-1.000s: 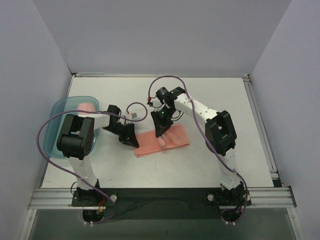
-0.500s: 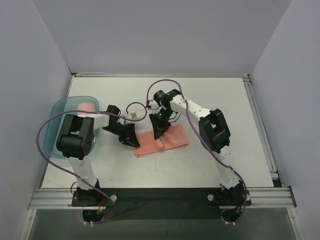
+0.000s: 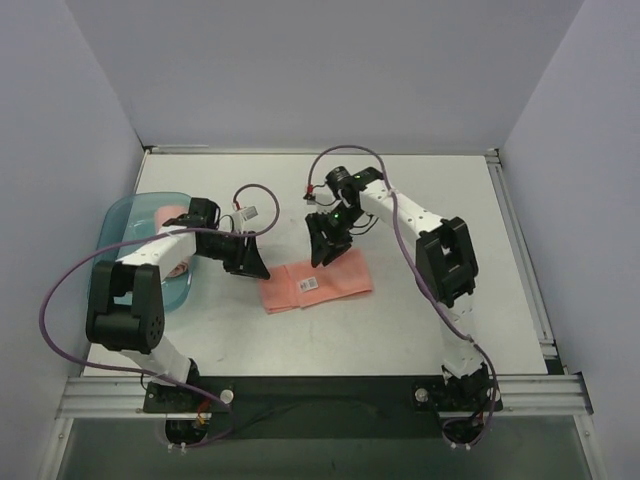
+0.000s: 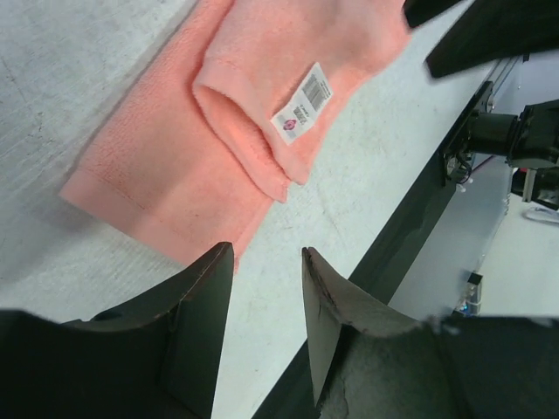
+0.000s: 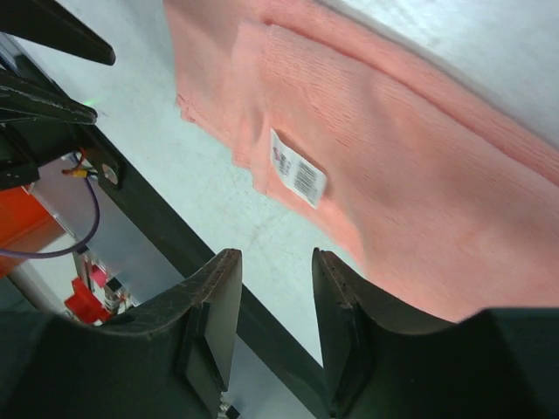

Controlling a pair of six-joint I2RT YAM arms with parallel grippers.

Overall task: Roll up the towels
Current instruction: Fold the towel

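A salmon-pink towel (image 3: pixel 315 284) lies flat on the table, folded over itself, with a white label (image 3: pixel 308 285) showing on top. It also shows in the left wrist view (image 4: pixel 218 113) and the right wrist view (image 5: pixel 393 157). My left gripper (image 3: pixel 253 262) is open and empty, just left of the towel's left end. My right gripper (image 3: pixel 322 250) is open and empty, above the towel's far edge. A rolled pink towel (image 3: pixel 172 214) lies in the teal tray (image 3: pixel 118 215) at the left.
The left arm's purple cable (image 3: pixel 60 290) loops over the table's left side. The metal rail (image 3: pixel 320 390) runs along the near edge. Grey walls enclose the table on three sides.
Both grippers have let go of the towel. The left gripper rose, the right gripper stayed nearly in place. The towel now lies flatter, shifted slightly left.
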